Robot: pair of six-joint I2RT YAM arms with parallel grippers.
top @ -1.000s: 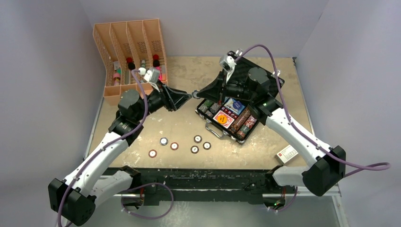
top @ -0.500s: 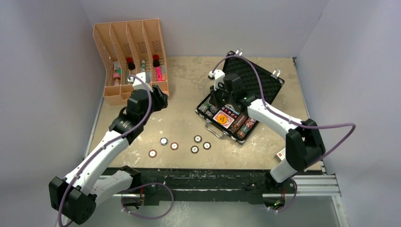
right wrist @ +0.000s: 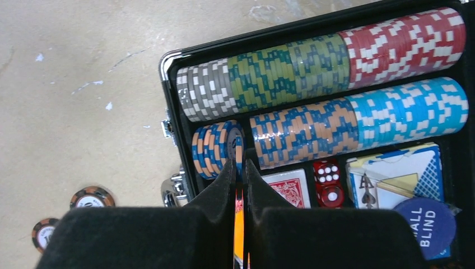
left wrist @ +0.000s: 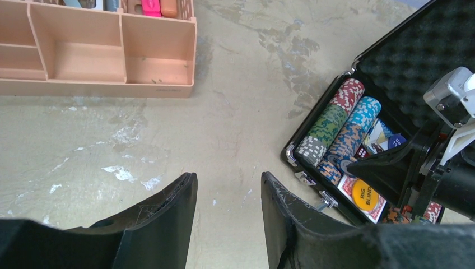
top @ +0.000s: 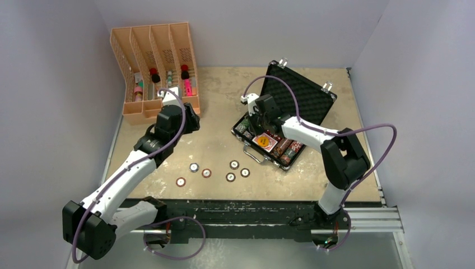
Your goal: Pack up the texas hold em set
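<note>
Rack of orange plastic, bottles in its slots, stands at the far left of the bench. My left pincer is just in front of it, its fingers spread over bare bench and holding nothing.

The briefcase lies open right of centre with its lid propped back and chip rows in its tray. My right pincer is down at the tray's left end, closed to a thin slit, with its tips against a short blue-and-orange stack. Close by lie the red-backed deck and red dice. Six loose chips sit on the bench in front of the case, well apart from both pincers.

A second ago my left pincer reached toward the case's left corner; it has since drawn back to the rack. My right arm was stretched long from the right and is now folded, elbow raised. The six chips have not moved. A white box at the front right edge has gone behind that elbow.

From above, my right wrist hides its own fingertips and my forearm covers part of the tray. Yellow shows through the slit, and I cannot tell what it is.
</note>
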